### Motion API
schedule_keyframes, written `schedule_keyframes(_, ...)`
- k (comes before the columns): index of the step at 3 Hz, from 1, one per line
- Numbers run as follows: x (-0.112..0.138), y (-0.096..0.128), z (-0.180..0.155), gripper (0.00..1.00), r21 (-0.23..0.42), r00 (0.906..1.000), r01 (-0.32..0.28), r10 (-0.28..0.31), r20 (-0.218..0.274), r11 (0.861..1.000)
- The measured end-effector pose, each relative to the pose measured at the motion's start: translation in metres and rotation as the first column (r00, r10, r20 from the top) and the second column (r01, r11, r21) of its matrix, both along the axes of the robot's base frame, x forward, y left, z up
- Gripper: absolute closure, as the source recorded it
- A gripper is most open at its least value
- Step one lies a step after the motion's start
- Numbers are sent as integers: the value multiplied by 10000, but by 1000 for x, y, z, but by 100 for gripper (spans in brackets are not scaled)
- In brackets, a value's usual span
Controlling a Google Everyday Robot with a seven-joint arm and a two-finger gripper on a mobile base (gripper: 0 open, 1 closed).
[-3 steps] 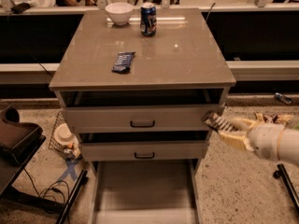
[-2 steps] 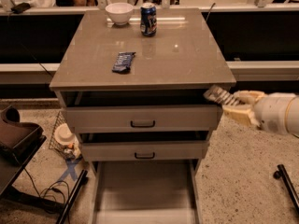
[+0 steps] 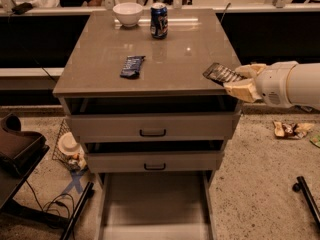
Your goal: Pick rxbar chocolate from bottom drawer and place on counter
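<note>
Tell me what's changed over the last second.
The gripper, shut on the rxbar chocolate, rose from beside the top drawer to the counter's right edge, with the bar now over the top. The blue bar, can, bowl and open bottom drawer stayed put.

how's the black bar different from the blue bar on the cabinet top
The black bar is clamped in the gripper at the counter's right front edge, tilted; the blue bar lies flat and free, left of centre. The black bar has pale lettering; the blue bar's wrapper is crinkled. Both are small wrapped bars.
</note>
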State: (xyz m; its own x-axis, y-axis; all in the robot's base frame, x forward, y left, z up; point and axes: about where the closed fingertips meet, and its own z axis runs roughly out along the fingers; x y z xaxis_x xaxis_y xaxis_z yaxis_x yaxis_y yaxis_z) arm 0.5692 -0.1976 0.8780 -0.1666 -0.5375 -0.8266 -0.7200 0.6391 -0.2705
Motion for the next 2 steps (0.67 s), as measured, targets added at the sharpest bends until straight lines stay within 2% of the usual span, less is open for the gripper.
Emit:
schedule_keyframes(1,24,2,7,100,115,10000,-18,19,-70,9999)
schedule_keyframes(2,81,3,24,100,338,9997,31,-23,-237,9994)
